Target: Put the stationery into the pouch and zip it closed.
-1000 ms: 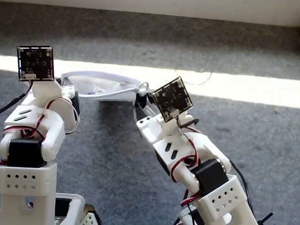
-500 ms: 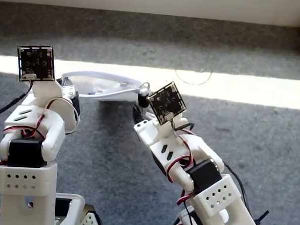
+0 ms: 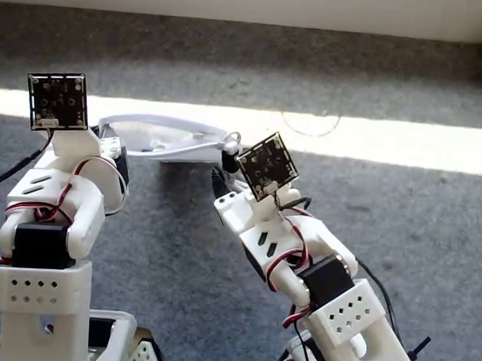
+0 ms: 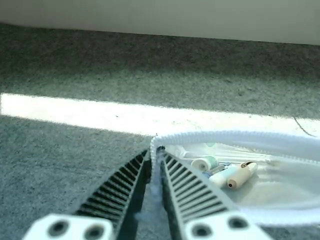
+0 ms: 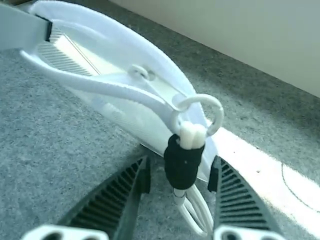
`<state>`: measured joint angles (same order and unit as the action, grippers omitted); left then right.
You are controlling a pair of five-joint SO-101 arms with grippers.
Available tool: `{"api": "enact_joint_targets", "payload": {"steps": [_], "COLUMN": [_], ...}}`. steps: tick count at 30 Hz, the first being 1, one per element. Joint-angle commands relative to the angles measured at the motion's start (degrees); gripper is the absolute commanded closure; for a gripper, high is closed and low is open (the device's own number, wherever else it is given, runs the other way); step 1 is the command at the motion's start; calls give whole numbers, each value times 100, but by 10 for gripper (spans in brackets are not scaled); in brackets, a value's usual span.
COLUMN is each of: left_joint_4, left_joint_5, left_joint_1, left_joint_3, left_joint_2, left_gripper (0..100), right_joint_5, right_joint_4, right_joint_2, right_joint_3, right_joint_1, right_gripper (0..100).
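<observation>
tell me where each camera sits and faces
High view: behind the left arm and right arm, looking down at the pouch; both show.
Left wrist view: on the left arm, facing along the left claw, shut on the pouch's end; stationery inside.
Right wrist view: on the right arm, facing the zip pull between the open right claw.
All share the pouch.

Pouch (image 3: pixel 167 137) corner behind left arm (image 3: pixel 64 189)

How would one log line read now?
left gripper shut on white zip pouch end; right gripper open around black zip pull; pouch unzipped
</observation>
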<state>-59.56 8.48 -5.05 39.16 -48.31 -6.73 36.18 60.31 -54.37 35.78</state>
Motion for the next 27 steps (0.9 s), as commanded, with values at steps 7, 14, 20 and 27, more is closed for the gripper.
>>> {"api": "enact_joint_targets", "payload": {"steps": [7,14,20,27], "left_joint_4": [-9,-9,-9,-9], "left_joint_5": [-26,-26,-26,-26], "left_joint_1": [-40,-48,-48,-48], "left_joint_3": [295,295,295,295], "left_joint_2": [251,251,251,251], "left_gripper": [989,989,989,989], "right_joint_5": [26,26,26,26], "right_joint_4": [-497,-1130,-1112,-1103], "right_joint_2": [136,136,145,145], "right_joint_3": [-92,-514,-514,-514], "right_joint_1": [57,57,-127,-286], "right_gripper": [808,808,808,808]}}
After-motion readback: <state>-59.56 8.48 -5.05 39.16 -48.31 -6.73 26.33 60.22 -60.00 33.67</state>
